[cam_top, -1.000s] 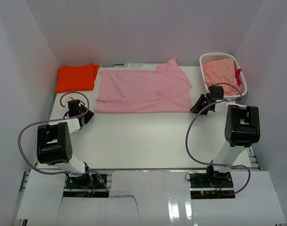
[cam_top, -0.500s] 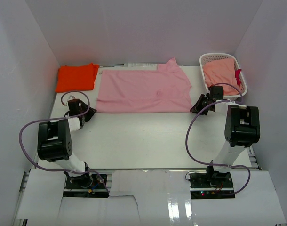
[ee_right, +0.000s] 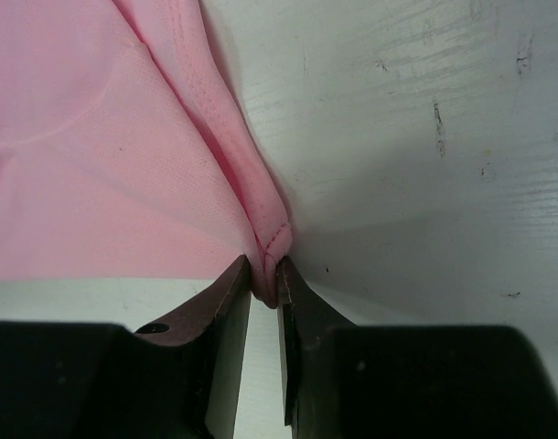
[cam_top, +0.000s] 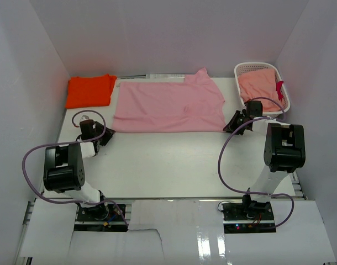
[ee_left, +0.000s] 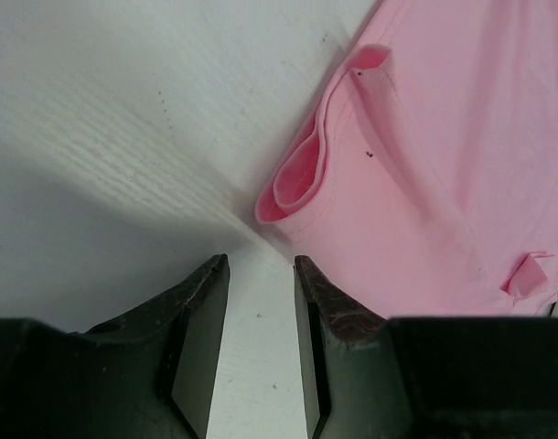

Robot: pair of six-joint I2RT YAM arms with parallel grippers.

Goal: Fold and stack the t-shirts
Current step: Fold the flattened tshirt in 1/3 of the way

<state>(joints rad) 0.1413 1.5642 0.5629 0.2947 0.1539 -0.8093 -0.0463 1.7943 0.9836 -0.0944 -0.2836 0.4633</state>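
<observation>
A light pink t-shirt point(cam_top: 168, 105) lies spread flat across the back of the table. Its near left corner point(ee_left: 295, 179) is rolled into a small fold. My left gripper point(cam_top: 105, 134) is open just short of that fold, with bare table between its fingertips point(ee_left: 261, 267). My right gripper point(cam_top: 230, 126) is shut on the shirt's near right corner point(ee_right: 270, 240), and a pinch of hem shows between its fingertips point(ee_right: 263, 276). An orange t-shirt point(cam_top: 90, 91) lies folded at the back left, away from both grippers.
A white lattice basket point(cam_top: 284, 102) stands at the back right beside my right arm, with salmon-coloured cloth point(cam_top: 259, 84) in it. White walls close in the table on three sides. Bare white tabletop point(cam_top: 168, 160) lies in front of the pink shirt.
My left gripper has edged forward and right toward the pink shirt's near left corner. The right gripper and the shirts have not moved.
</observation>
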